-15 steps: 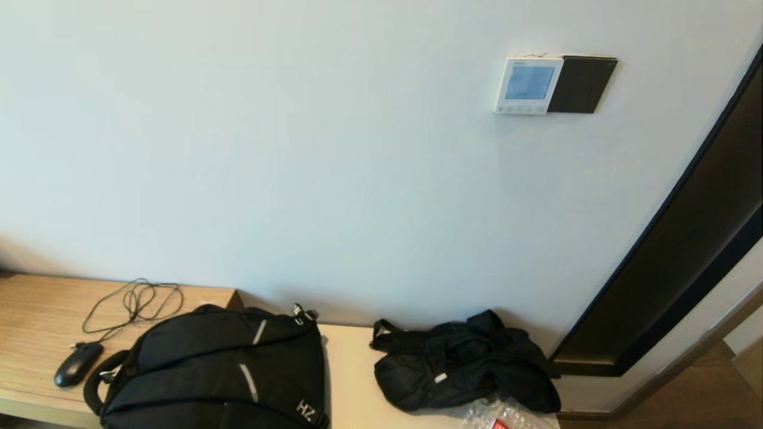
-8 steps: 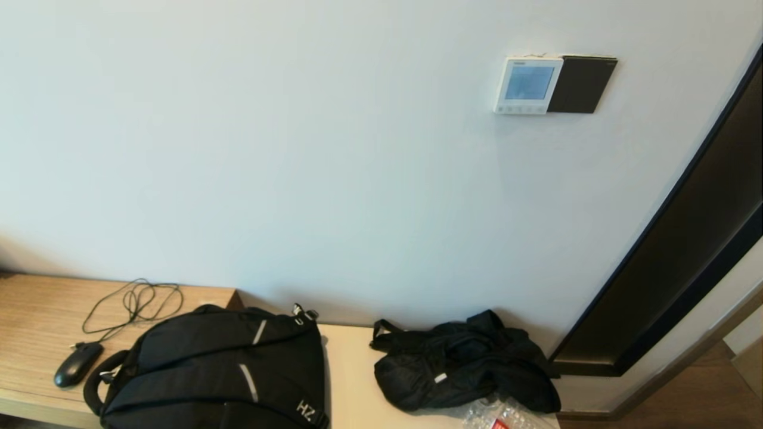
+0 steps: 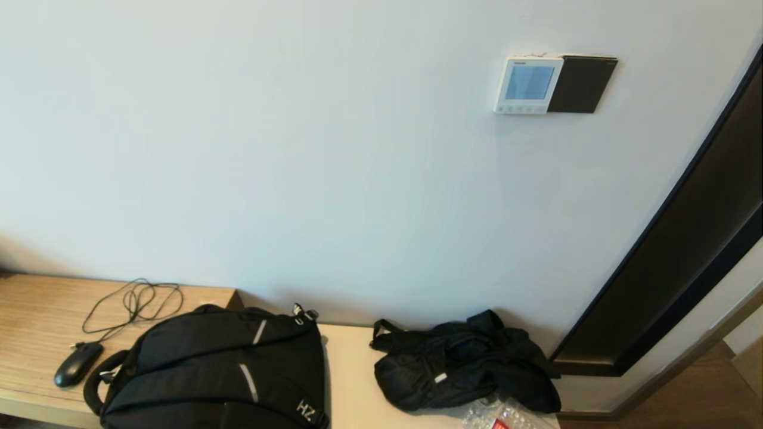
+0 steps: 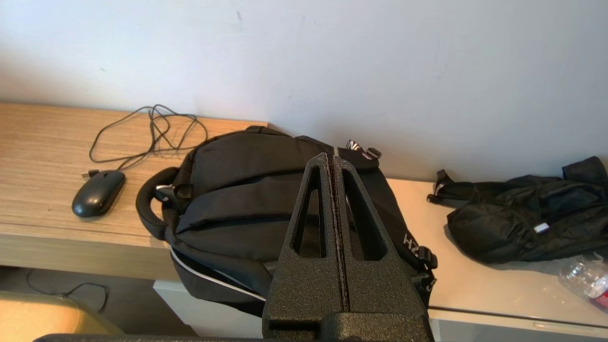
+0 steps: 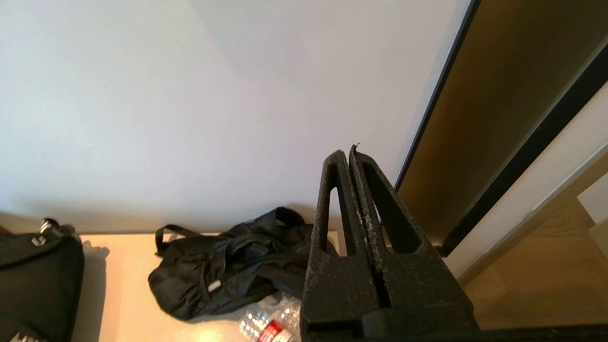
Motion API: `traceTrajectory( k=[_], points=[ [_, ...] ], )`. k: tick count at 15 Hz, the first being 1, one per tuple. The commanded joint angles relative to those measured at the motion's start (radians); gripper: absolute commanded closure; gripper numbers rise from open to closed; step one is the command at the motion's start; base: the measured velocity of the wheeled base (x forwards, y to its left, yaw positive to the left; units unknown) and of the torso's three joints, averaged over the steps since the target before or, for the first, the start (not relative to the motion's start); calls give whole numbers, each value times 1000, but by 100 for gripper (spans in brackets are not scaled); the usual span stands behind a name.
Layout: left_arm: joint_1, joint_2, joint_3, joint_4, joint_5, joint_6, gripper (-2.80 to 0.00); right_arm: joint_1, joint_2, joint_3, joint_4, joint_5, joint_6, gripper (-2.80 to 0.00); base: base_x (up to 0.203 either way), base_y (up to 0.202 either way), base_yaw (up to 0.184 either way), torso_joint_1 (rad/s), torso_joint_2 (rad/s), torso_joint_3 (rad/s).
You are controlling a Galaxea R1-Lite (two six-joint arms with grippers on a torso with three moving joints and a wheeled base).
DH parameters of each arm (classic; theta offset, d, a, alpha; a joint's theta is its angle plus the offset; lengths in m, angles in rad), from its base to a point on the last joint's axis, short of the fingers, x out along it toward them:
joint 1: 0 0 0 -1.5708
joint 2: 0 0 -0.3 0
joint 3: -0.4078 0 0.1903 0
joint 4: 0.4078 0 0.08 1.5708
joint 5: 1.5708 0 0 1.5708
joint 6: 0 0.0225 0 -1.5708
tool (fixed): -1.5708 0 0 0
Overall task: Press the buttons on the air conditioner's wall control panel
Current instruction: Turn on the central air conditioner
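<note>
Low down, the black left gripper (image 4: 332,164) hangs over the black fabric backpack (image 4: 247,199) and the right gripper (image 5: 349,159) near the dark door frame (image 5: 498,118), both with fingers pressed together. High on the wall, the white square control panel (image 3: 527,85) faces outward, its buttons (image 3: 520,109) running sideways; the closed tip should probably meet one squarely.

I see even soft daylight on wall (image 3: 298,149); faint shadows behind backpack (image 3: 214,369); edges bend slightly.
</note>
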Motion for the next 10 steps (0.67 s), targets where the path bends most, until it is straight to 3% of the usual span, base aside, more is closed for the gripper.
traceTrajectory(
  k=[1,6,10],
  points=[
    [0,0,0,0,0,-1,0,8,302,-132,-50,-24,3,0,0,0,0,0,0,0],
    [0,0,0,0,0,0,0,183,661,-346,-254,-309,8,0,0,0,0,0,0,0],
    [0,0,0,0,0,-1,0,220,870,-529,-336,-404,3,0,0,0,0,0,0,0]
  ],
)
